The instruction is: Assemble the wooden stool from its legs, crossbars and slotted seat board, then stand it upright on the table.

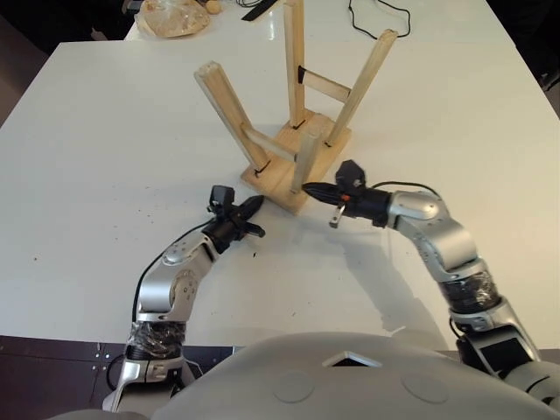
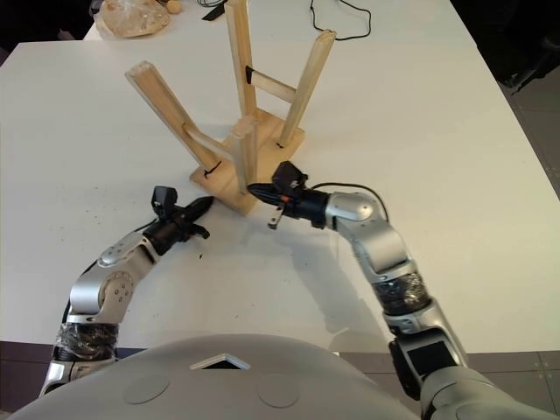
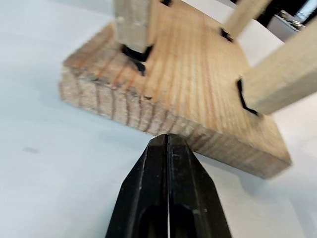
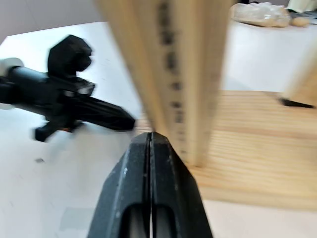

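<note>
**Both hands shut at the upturned stool's near corner**

Left hand (image 1: 255,203) is low over the counter (image 1: 96,175), fingers pressed together to a point, nothing in them. Its tip aims at the seat board (image 1: 276,173), just beside the board's near edge; cannot tell whether it touches. Right hand (image 1: 309,187) is also closed tight and empty. Its tip is right at the near leg (image 1: 306,162), low down where that leg enters the board; contact or a hairline gap, cannot tell. The two hand tips face each other, with the board's near corner between them.

The stool (image 1: 293,131) sits upside down just beyond both hands: seat board flat on the counter, four legs up.
- Near leg stands directly ahead of the right hand.
- Left leg (image 1: 227,105) rises beyond the left hand and leans outward.
- Tall leg (image 1: 295,61) and right leg (image 1: 366,77) stand farther off past the right hand; the right leg tilts outward.
- One crossbar (image 1: 268,141) joins the left leg and near leg.
- A second crossbar (image 1: 325,85) joins the tall leg and right leg.
- Dark slots show at the leg bases in the left wrist view.

Well beyond both hands, at the counter's far edge, are a clear bag (image 1: 173,16) and a black cable (image 1: 378,16).
</note>
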Controlling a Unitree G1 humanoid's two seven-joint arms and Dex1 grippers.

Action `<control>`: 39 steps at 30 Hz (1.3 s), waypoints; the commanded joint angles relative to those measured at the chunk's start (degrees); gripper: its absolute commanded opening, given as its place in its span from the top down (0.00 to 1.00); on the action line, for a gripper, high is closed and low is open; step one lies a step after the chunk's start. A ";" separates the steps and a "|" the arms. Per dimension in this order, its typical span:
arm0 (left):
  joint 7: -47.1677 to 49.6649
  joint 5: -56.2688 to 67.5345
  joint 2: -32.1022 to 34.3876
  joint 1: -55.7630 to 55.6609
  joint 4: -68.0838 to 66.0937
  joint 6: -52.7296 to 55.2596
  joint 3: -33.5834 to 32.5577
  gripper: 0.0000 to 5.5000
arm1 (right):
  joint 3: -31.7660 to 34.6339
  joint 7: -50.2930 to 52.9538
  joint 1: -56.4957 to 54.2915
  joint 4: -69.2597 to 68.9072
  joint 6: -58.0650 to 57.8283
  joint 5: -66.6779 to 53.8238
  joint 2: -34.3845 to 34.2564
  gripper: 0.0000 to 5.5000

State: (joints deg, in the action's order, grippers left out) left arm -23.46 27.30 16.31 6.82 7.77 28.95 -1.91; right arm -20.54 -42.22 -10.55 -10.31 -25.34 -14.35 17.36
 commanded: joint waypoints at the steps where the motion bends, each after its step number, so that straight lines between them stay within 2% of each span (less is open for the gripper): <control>1: 0.83 -2.26 2.45 1.18 -4.12 0.36 -2.86 1.00 | 1.18 1.95 -1.61 1.12 -0.77 1.25 -0.25 1.00; 6: 0.04 -2.23 2.94 1.59 -5.30 -0.41 -3.52 1.00 | 8.55 0.27 -5.15 7.86 2.58 2.67 7.15 1.00; 10: -0.31 -1.61 1.03 2.06 -2.75 0.20 -0.64 1.00 | 12.36 -2.34 -12.72 10.76 3.32 -0.18 7.48 1.00; 14: -0.78 -1.28 -0.08 2.59 -0.74 0.98 2.04 1.00 | 12.09 -4.08 -13.93 7.84 2.01 -2.47 6.02 1.00; 18: -0.15 -1.72 -1.11 1.72 0.03 1.61 3.79 1.00 | 10.66 -3.68 -11.40 -2.67 -3.96 -8.11 3.59 1.00; 23: 0.41 -1.73 -0.80 1.28 -1.27 0.88 2.10 1.00 | 8.62 -2.26 -7.64 -11.13 -8.93 -10.86 3.11 1.00; 30: 1.70 -2.89 0.34 -2.27 -6.29 -0.76 -1.85 1.00 | 3.59 4.12 -7.63 -13.19 -12.17 -11.15 -4.25 1.00; 39: 2.30 -3.14 -0.24 -2.99 -7.14 -1.50 -3.84 1.00 | 5.45 7.42 -8.88 -15.15 -12.58 -11.86 -5.10 1.00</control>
State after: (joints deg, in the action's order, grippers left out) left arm -22.19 25.75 16.04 2.43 1.77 26.33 -5.57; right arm -15.80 -35.62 -18.23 -22.72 -36.78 -24.70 12.88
